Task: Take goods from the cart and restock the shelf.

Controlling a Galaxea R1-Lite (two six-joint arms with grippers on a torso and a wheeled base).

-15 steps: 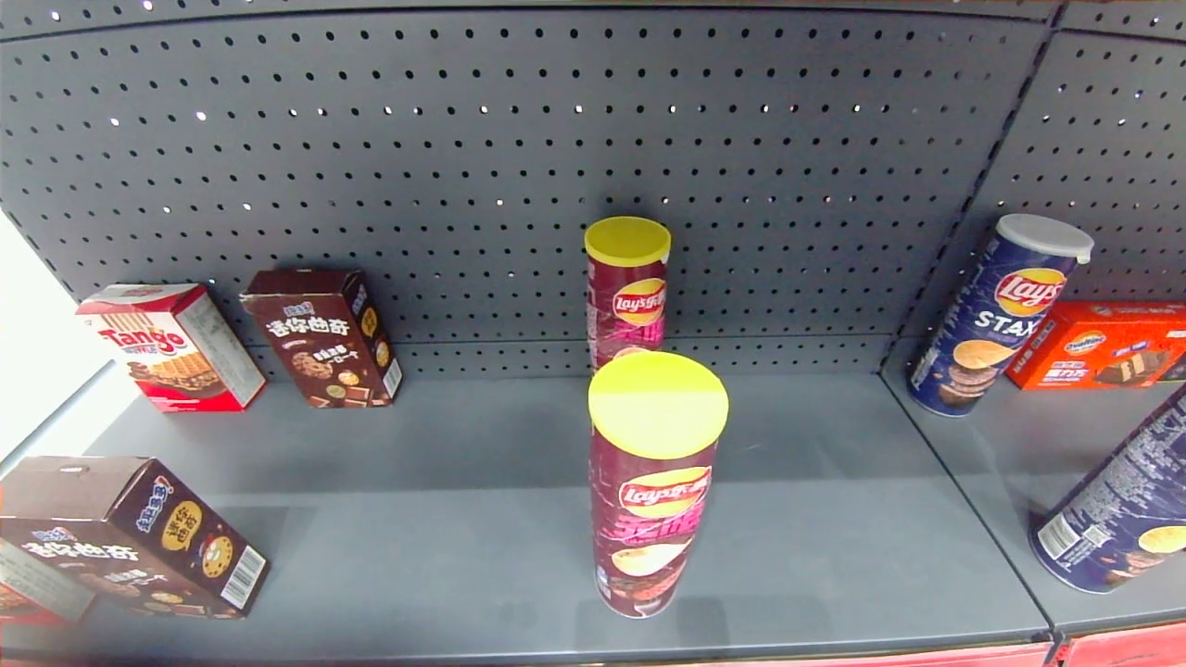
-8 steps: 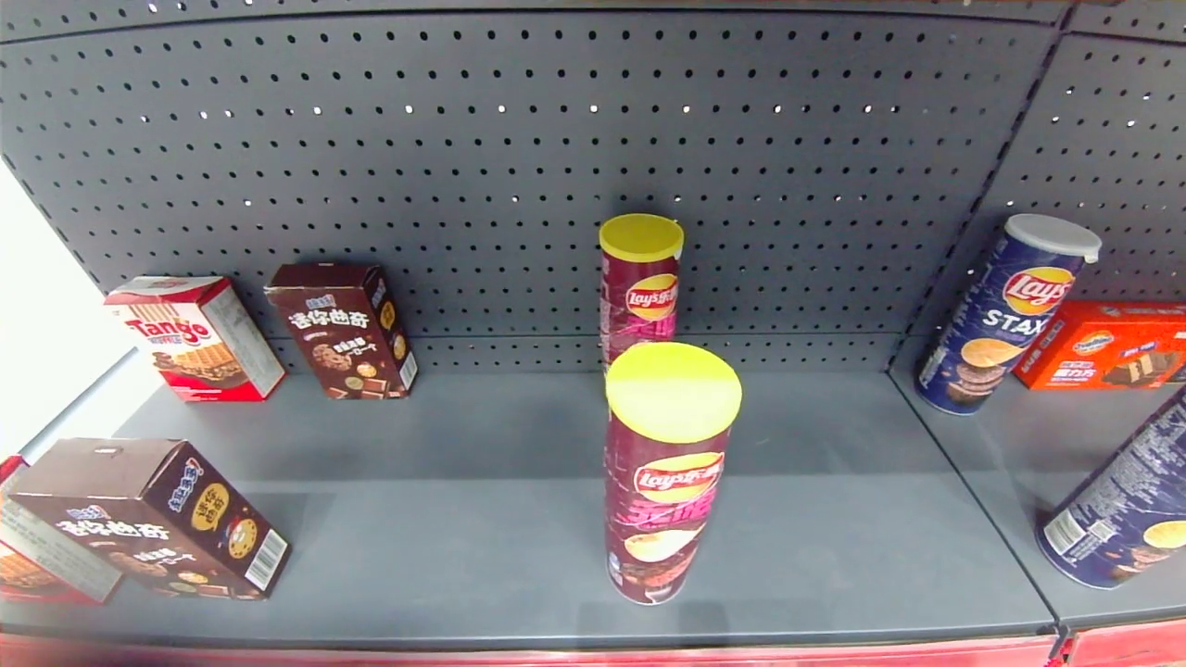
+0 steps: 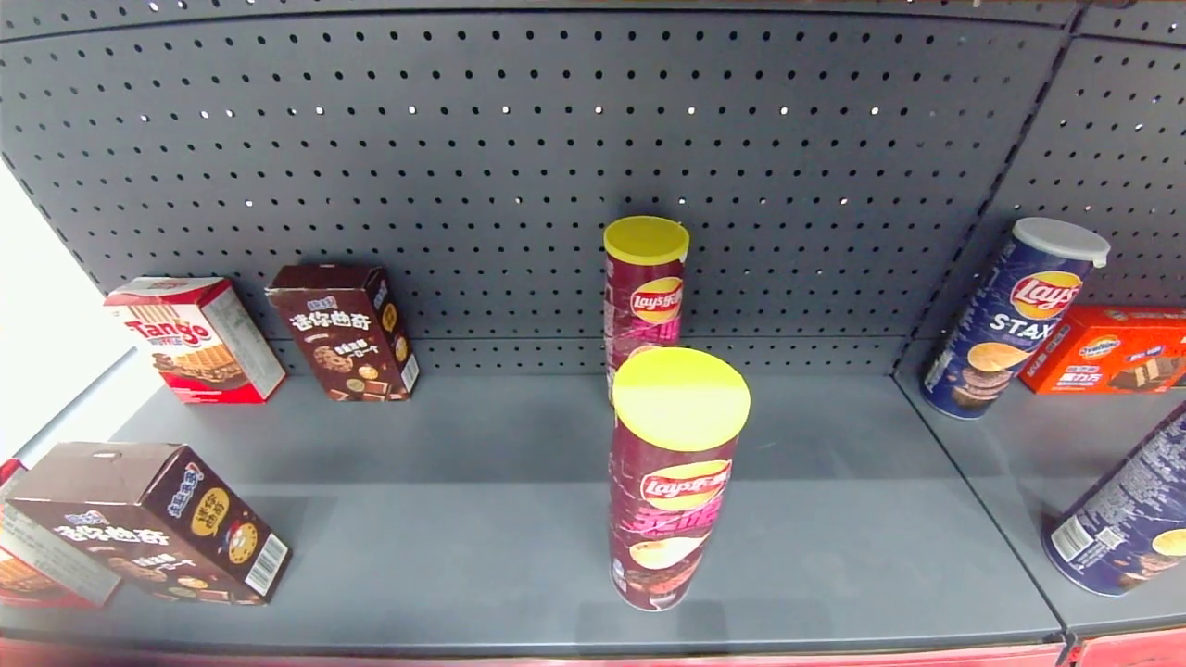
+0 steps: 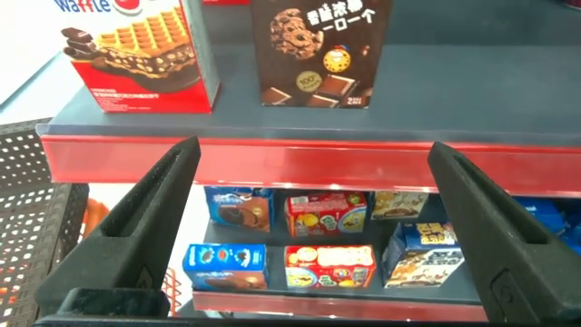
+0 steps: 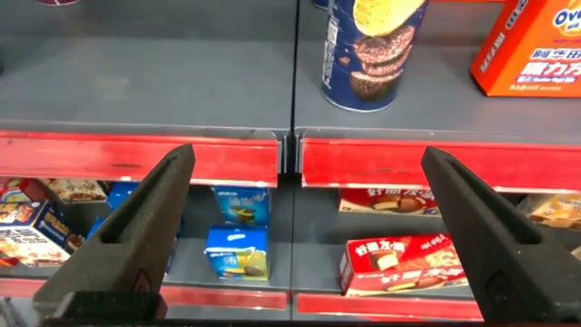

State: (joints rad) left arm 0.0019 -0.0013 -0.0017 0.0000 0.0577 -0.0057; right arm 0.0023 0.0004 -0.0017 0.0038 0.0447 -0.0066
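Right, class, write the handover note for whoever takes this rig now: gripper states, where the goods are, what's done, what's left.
Left gripper: open, empty, facing the red shelf edge. Right gripper: same.
Goods: front maroon can and rear maroon can upright mid-shelf, in line; boxes to their left.
Done: those shelved.
Left: probably fetch more from the cart; shelf has bare room.

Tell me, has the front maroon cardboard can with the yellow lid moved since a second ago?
No. The whole view shifted, so the camera moved; the front maroon can still stands directly before the rear maroon can on the grey shelf.
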